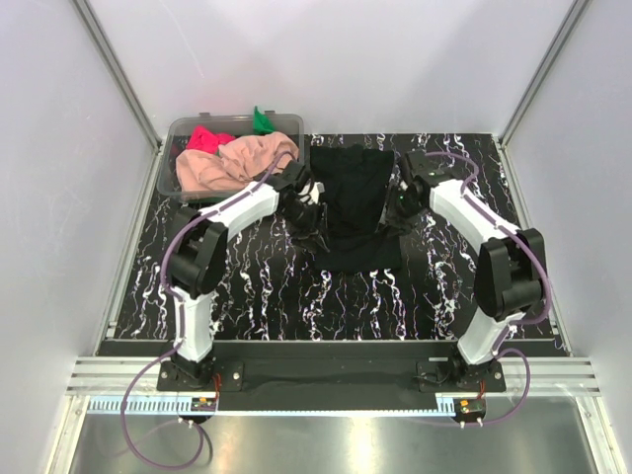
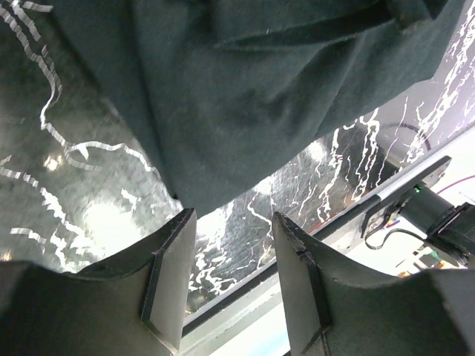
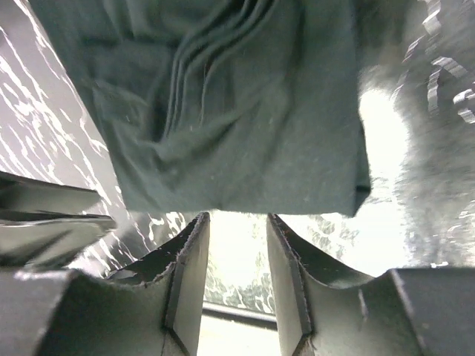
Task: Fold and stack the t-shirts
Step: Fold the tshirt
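The large black t-shirt (image 1: 354,202) lies partly folded in the middle of the marbled table, and my two grippers flank it. On its left side my left gripper (image 1: 308,213) is open, with the shirt's edge (image 2: 260,89) just beyond its empty fingertips (image 2: 231,215). At the shirt's right side my right gripper (image 1: 399,205) is also open, and the cloth's folded hem (image 3: 237,111) hangs just past its bare tips (image 3: 236,216). The peach-pink t-shirt (image 1: 237,163), the bright pink-red t-shirt (image 1: 206,138) and the green t-shirt (image 1: 262,120) sit bunched in the tub.
A clear plastic tub (image 1: 176,194) stands at the back left of the black marbled table (image 1: 296,296). White walls with metal rails close in the left, right and back. The arm bases are bolted at the near edge.
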`<state>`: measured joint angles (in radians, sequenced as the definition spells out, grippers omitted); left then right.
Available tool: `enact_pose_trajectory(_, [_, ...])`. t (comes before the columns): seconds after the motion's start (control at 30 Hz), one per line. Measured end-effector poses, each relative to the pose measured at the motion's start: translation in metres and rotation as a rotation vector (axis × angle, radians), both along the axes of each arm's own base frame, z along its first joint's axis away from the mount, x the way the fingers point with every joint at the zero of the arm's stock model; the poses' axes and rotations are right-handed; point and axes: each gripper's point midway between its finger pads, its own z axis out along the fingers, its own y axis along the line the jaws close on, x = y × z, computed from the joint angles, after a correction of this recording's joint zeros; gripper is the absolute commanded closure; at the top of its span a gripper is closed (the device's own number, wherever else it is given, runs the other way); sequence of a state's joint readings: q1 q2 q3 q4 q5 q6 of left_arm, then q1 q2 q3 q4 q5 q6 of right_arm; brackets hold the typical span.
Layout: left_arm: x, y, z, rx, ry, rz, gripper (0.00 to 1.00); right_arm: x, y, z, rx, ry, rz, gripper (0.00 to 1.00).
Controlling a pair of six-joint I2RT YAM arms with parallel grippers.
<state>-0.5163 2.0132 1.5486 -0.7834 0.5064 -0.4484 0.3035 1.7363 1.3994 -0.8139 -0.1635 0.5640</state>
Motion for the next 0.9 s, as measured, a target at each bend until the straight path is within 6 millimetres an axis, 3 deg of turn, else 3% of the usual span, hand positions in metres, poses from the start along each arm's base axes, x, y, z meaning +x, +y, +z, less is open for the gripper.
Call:
enact_pose_trajectory(0.27, [-0.005, 0.007, 0.020, -0.006, -0.052, 0.022, 0.50, -0.003, 0.017, -0.015, 0.010, 0.041, 0.054, 0.57])
enact_pose_trajectory(0.4, [-0.009, 0.011, 0.017, 0.006, -0.054, 0.027, 0.50, 0.007, 0.023, -0.022, 0.020, 0.051, 0.063, 0.58])
enact_pose_trajectory(0.7, [-0.017, 0.020, 0.006, 0.045, -0.039, 0.041, 0.50, 0.007, 0.033, -0.066, 0.011, 0.137, 0.094, 0.59])
enact_pose_trajectory(0.9, [-0.019, 0.022, 0.011, 0.038, -0.054, 0.045, 0.50, 0.025, 0.044, -0.056, 0.032, 0.095, 0.106, 0.60])
